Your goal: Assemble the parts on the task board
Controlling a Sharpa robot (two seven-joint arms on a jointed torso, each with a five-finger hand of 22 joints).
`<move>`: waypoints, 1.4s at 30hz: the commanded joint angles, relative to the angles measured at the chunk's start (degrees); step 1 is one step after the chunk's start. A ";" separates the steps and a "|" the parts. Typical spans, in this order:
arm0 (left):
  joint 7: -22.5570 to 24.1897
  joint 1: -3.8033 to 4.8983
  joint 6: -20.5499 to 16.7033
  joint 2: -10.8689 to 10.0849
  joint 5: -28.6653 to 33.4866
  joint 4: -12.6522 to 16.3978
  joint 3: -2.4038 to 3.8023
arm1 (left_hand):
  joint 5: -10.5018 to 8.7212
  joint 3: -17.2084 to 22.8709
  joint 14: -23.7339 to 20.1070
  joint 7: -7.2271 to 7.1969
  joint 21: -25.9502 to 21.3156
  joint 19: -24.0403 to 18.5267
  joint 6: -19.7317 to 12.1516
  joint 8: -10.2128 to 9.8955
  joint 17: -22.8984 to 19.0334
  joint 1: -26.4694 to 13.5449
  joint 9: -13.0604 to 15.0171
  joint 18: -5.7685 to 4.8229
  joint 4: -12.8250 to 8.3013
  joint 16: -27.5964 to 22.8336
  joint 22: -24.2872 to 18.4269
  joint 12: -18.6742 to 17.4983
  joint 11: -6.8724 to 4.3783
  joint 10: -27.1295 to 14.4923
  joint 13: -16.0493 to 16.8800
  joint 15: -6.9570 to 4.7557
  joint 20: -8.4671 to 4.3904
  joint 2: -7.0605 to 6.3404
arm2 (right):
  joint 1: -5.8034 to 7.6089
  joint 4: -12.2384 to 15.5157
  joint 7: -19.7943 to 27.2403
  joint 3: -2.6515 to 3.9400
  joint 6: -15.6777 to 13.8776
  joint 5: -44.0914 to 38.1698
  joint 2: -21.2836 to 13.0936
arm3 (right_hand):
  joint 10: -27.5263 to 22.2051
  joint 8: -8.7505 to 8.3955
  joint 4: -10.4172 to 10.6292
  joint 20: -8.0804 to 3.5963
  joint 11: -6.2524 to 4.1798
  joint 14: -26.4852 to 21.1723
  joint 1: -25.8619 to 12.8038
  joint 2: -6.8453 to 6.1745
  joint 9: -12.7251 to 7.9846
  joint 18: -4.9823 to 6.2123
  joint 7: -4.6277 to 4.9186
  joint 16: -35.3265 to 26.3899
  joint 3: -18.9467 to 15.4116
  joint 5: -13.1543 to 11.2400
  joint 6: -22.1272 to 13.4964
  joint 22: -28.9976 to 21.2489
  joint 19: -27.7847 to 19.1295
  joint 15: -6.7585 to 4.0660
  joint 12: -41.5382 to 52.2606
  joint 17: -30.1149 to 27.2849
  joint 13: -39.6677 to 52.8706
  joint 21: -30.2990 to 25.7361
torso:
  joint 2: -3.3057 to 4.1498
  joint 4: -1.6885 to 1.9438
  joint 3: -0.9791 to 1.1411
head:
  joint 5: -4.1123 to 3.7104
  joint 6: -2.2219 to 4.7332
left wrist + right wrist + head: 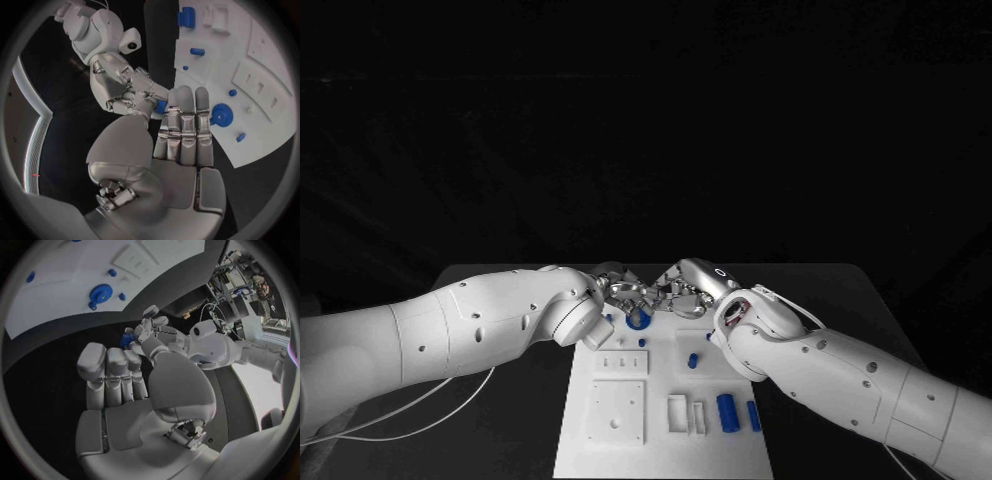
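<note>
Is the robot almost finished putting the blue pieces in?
Not yet. A blue round piece already stands on the white board. The left hand and right hand meet around a small blue piece. Two blue cylinders lie loose.

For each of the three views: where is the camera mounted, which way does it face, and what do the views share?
Head view: on the robot's head, looking down at the task board; both arms enter, left hand meeting right hand.
Left wrist view: behind the left hand, facing the right hand and board.
Right wrist view: behind the right hand, facing the left hand.
Shared: both wrist views show the small blue part between the hands.
</note>
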 commanded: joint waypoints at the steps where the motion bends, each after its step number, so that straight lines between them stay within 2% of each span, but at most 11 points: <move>1: 0.91 -0.02 -0.49 -0.16 0.77 0.53 0.02 | 1.25 5.34 -0.06 -0.51 1.15 -0.54 0.43 -0.11 0.42 -1.99 13.31 -0.36 -5.16 1.12 1.22 0.94 -0.54 2.02 0.35 -0.26 -0.11 -0.01 | 0.02 -0.21 -0.14 0.01 0.88 -0.69 0.03 | -0.03 0.17 0.12 -0.19 -0.41 0.49 -0.16 -0.23 0.04 -0.22 0.12 -0.19 0.24 0.33 0.37 6.77 0.86 -0.10 -0.08 0.05 -0.02 0.07 | 0.03 0.03 0.01 | -0.08 -0.03; 9: 0.70 -0.04 -1.01 -0.42 0.93 0.92 0.02 | 3.25 5.75 -0.49 -1.44 4.26 -0.53 2.04 -0.48 2.79 -4.35 19.76 -0.50 -6.31 7.66 4.38 6.40 -1.61 2.12 3.43 -1.25 -1.04 -0.24 | 0.01 -0.38 -0.21 0.01 0.90 -0.71 0.05 | -0.21 0.17 0.24 -0.18 -0.40 0.45 -0.30 -0.41 0.03 -0.21 0.13 -0.41 0.11 0.29 0.23 6.74 0.84 -0.09 -0.40 -0.08 -0.23 -0.08 | 0.03 -0.03 0.07 | 0.10 -0.15; 14: 0.68 -0.05 -1.88 -0.55 0.85 0.77 0.02 | 4.70 6.07 -0.30 -2.00 5.92 -0.35 3.21 -0.56 3.49 -5.00 22.00 -0.48 -6.71 10.62 5.94 9.05 -2.19 2.21 5.46 -1.81 -1.57 -0.61 | 0.00 -0.26 0.12 0.01 -0.15 -0.49 -0.06 | -0.61 0.15 1.09 -0.08 -0.18 0.31 -1.20 -1.67 -0.03 -0.16 0.43 -1.14 -1.90 2.88 -1.33 6.59 0.73 0.05 -1.30 -0.64 -0.92 -0.71 | 0.02 -0.03 0.08 | 0.15 -0.26; 17: 0.68 -0.05 -2.40 -0.65 0.71 0.65 0.02 | 4.80 6.25 -0.11 -2.16 6.32 -0.29 3.69 -0.66 3.43 -5.31 22.39 -0.45 -6.94 11.35 6.41 9.65 -2.34 2.31 6.18 -1.99 -1.72 -0.66 | -0.02 -0.18 0.57 0.01 -1.31 -0.28 -0.20 | -0.94 0.59 2.81 0.31 0.66 0.23 -1.81 -2.99 0.15 0.00 1.86 -1.74 -5.99 3.13 -6.53 6.40 0.63 0.64 -2.03 -1.12 -1.55 -1.52 | 0.00 -0.06 0.14 | 0.09 -0.33; 19: 0.52 -0.06 -2.48 -0.73 0.64 0.51 0.02 | 4.99 6.33 0.09 -2.23 6.50 -0.19 3.96 -0.71 3.40 -5.41 22.29 -0.44 -7.16 11.75 6.63 10.09 -2.43 2.39 6.59 -2.11 -1.83 -0.73 | -0.08 -0.06 1.02 0.01 -2.77 -0.07 -0.43 | -1.40 0.49 4.90 0.73 0.96 0.10 0.17 -2.84 0.08 0.30 2.00 -2.29 -10.82 2.48 -8.11 6.30 0.55 0.93 -2.50 -1.63 -2.07 -2.39 | 0.03 -0.07 0.14 | 0.00 -0.23; 22: 0.27 -0.15 -2.39 -0.82 0.51 0.40 0.02 | 4.92 6.31 0.16 -2.28 6.58 -0.15 4.12 -0.72 3.39 -5.47 22.11 -0.47 -7.27 11.97 6.77 10.37 -2.49 2.41 6.83 -2.16 -1.89 -0.79 | -0.23 0.27 1.41 0.01 -4.26 0.10 -0.89 | -1.61 0.16 6.63 0.96 1.28 0.11 1.67 -3.09 -0.14 0.48 2.44 -2.27 -13.70 1.62 -12.57 6.31 0.66 1.10 -2.55 -1.73 -2.42 -2.72 | 0.06 -0.13 0.15 | 0.27 -0.24; 24: 0.07 -0.27 -2.32 -0.89 0.35 0.32 0.01 | 4.90 6.27 0.40 -2.32 6.78 0.01 4.21 -0.72 3.50 -5.50 21.93 -0.45 -7.34 12.37 6.95 10.83 -2.61 2.43 7.11 -2.26 -1.98 -0.81 | -0.43 0.73 1.68 0.01 -5.21 0.25 -1.51 | -1.98 0.00 7.61 1.11 1.48 -0.01 2.31 -3.74 -0.27 0.60 2.74 -2.45 -14.64 1.58 -15.92 6.24 0.64 1.25 -2.91 -1.94 -2.87 -3.18 | 0.05 -0.09 0.13 | 0.12 -0.29; 30: -0.57 -0.56 -2.65 -1.26 -0.58 -0.01 0.01 | 5.08 6.03 0.57 -2.53 7.95 0.14 4.68 -0.68 4.25 -5.54 21.40 -0.47 -7.69 14.65 8.22 13.12 -3.01 2.44 8.74 -2.65 -2.35 -0.81 | -1.44 2.92 2.37 0.08 -6.37 0.80 -4.37 | -2.32 -0.09 9.75 1.22 1.55 -0.08 3.59 -4.84 -0.34 0.71 2.83 -2.51 -15.18 2.21 -16.95 6.22 0.72 1.31 -3.07 -2.18 -3.54 -3.65 | 0.04 0.04 0.14 | 0.37 -0.61; 37: -2.36 -0.79 -3.15 -2.41 -2.88 -0.23 -0.01 | 5.25 5.71 0.61 -2.89 10.13 0.16 5.41 -0.72 5.49 -5.63 21.11 -0.48 -7.83 18.51 10.40 16.73 -3.56 2.38 11.66 -3.20 -2.90 -1.02 | -3.20 7.01 2.54 1.06 -5.72 1.70 -9.46 | -2.39 -0.05 9.60 1.19 1.47 -0.13 4.15 -4.54 -0.30 0.69 2.75 -2.67 -15.31 3.64 -15.96 6.21 0.70 1.27 -3.27 -2.35 -3.89 -3.81 | -0.05 -0.33 0.34 | 1.36 -1.15; 40: -3.41 -0.99 -3.30 -2.79 -4.27 -0.23 -0.02 | 4.60 5.69 0.73 -2.91 11.15 0.15 5.39 -0.72 5.72 -5.53 20.79 -0.41 -7.81 20.01 11.36 18.17 -3.74 2.36 12.88 -3.41 -3.09 -0.80 | -3.47 8.25 2.38 1.64 -5.50 2.37 -11.16 | -2.40 -0.05 9.46 1.17 1.45 -0.12 4.14 -4.41 -0.30 0.66 2.74 -2.69 -15.41 4.26 -15.81 6.22 0.71 1.26 -3.28 -2.37 -3.97 -3.77 | -0.09 -0.43 0.28 | 1.27 -1.31; 42: -4.32 -1.28 -3.36 -2.95 -5.51 -0.33 -0.03 | 4.35 5.57 0.59 -2.97 12.03 0.09 5.34 -0.72 6.14 -5.40 20.64 -0.37 -7.91 21.77 12.21 19.76 -3.83 2.16 14.21 -3.55 -3.24 -0.65 | -3.59 8.91 2.24 2.25 -5.32 3.06 -12.22 | -2.42 -0.05 9.38 1.15 1.44 -0.11 4.12 -4.33 -0.29 0.66 2.73 -2.67 -15.46 4.45 -15.70 6.22 0.71 1.24 -3.32 -2.36 -4.04 -3.82 | -0.24 -0.68 0.41 | 1.34 -1.63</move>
